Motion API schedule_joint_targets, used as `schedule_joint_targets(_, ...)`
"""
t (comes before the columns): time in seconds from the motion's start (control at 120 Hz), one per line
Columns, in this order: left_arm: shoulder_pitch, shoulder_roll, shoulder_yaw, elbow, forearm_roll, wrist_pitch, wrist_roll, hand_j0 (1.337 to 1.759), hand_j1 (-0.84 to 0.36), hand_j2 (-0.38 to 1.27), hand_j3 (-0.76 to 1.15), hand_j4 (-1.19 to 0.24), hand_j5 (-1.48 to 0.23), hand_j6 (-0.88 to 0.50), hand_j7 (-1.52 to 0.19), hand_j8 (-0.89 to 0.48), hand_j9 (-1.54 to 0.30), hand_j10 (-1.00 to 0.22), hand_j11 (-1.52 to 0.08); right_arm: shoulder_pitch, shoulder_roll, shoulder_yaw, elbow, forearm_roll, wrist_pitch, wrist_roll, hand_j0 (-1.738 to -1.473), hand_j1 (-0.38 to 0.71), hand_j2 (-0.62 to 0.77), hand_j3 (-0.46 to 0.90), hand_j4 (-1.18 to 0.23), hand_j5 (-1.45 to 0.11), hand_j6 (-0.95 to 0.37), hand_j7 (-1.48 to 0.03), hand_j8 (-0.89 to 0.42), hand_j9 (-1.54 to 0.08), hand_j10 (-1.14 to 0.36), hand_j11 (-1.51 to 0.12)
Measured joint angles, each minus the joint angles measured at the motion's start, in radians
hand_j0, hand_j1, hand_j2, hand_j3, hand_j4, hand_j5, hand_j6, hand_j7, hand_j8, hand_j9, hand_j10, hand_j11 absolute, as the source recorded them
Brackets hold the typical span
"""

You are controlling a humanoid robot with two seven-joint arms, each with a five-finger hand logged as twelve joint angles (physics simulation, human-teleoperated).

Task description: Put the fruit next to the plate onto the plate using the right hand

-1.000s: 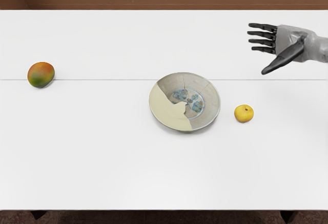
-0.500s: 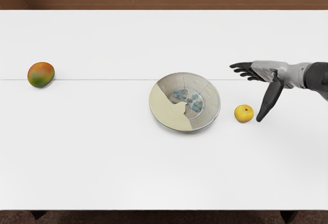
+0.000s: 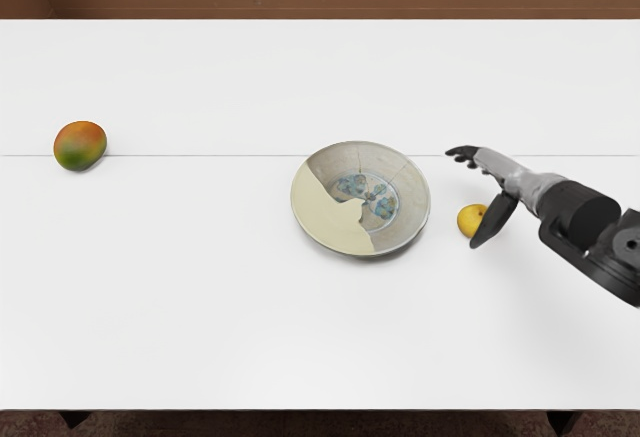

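Note:
A small yellow fruit (image 3: 469, 219) lies on the white table just right of the plate (image 3: 318, 215), a shallow grey-and-cream dish with a blue pattern in its middle. My right hand (image 3: 480, 195) reaches in from the right and hovers over the fruit. Its fingers are spread, with the thumb hanging down beside the fruit's right side and partly covering it. The hand holds nothing. The left arm is out of view.
A larger orange-and-green mango (image 3: 79, 145) sits far off at the table's left. The table's front edge runs along the bottom of the view, and a brown wall lies behind the far edge.
The right hand has come down and leftward from high at the back right to just over the yellow fruit, and the forearm now shows lower in the view. The fruit and plate have not moved.

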Motion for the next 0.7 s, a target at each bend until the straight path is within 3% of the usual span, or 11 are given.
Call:
schedule_joint_targets(0.358,0.000,0.000,0.000,0.000,0.000,0.000,0.000,1.658,0.35,0.00,0.00,0.00,0.00,0.00,0.00,0.00,0.00,0.00,0.00,-0.054,0.015,0.000,0.011,-0.023,-0.036,0.003,-1.658,0.08,-0.07,0.00,-0.37,-0.47,-0.37,-0.47,-0.37,-0.47,-0.37,-0.47)
schedule_joint_targets(0.7,0.000,0.000,0.000,0.000,0.000,0.000,0.000,1.658,0.35,0.00,0.00,0.00,0.00,0.00,0.00,0.00,0.00,0.00,0.00,-0.073,0.007,0.004,0.013,-0.025,-0.069,0.005,-1.658,0.20,-0.09,0.00,-0.46,-0.60,-0.46,-0.60,-0.47,-0.60,-0.46,-0.60)
